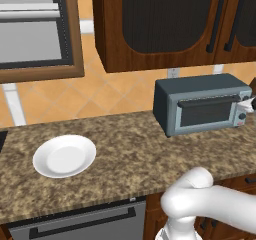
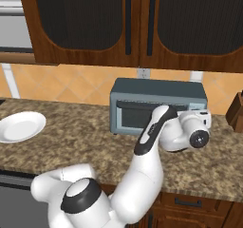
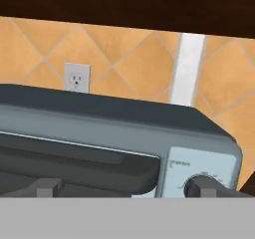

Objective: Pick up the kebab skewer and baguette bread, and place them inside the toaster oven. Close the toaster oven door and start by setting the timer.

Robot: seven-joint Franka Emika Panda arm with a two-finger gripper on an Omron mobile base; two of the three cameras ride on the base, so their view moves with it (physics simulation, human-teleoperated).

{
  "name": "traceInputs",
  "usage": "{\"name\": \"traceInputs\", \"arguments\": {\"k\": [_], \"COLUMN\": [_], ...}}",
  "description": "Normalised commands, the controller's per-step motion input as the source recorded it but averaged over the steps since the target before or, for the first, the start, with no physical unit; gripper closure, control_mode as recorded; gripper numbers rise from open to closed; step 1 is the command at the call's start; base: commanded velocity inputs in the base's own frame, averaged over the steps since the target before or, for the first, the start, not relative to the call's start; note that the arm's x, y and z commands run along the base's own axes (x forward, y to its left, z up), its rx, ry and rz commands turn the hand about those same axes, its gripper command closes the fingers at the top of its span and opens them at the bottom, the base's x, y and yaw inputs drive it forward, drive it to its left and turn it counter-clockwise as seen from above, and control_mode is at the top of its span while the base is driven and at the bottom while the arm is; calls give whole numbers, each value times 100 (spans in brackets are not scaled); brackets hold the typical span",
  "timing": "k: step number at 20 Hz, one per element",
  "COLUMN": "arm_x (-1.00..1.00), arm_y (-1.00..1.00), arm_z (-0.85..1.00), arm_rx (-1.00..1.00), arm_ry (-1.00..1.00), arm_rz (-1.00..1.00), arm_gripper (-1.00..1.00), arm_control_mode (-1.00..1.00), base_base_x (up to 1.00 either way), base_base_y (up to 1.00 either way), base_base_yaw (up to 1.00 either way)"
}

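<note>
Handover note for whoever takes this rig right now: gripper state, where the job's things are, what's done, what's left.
Gripper: open, empty, right at the toaster oven front, one fingertip by a knob on the right panel.
Toaster oven door: shut.
Kebab skewer, baguette bread: nowhere on the counter; plate is empty. Probably inside the oven, but the glass hides it.
Left: set the timer knob.

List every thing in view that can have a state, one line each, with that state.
toaster oven door: shut, upright against the oven front.
toaster oven: on the counter, knobs at its right.
pincer: open, held at the oven's front, one fingertip over a knob.
white plate: bare, flat on the counter.
upper cabinet doors: closed.
</note>
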Motion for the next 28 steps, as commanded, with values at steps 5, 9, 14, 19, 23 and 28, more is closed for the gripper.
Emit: {"name": "traceInputs", "arguments": {"k": [5, 9, 14, 19, 23, 28], "arm_x": [-20, -11, 0, 0, 7, 15], "arm_y": [-15, -16, -4, -25, -17, -19], "arm_z": [-1, -12, -16, -11, 0, 0], "arm_rx": [0, 4, 8, 9, 6, 6], "arm_ry": [4, 2, 0, 0, 0, 0], "arm_rz": [0, 0, 0, 0, 0, 0], "arm_gripper": [-100, -100, -100, -100, -100, -100], "arm_control_mode": [-100, -100, -100, -100, -100, -100], "base_base_x": [0, 0, 0, 0, 0, 0], "base_base_y": [0, 0, 0, 0, 0, 0], "base_base_yaw": [0, 0, 0, 0, 0, 0]}}
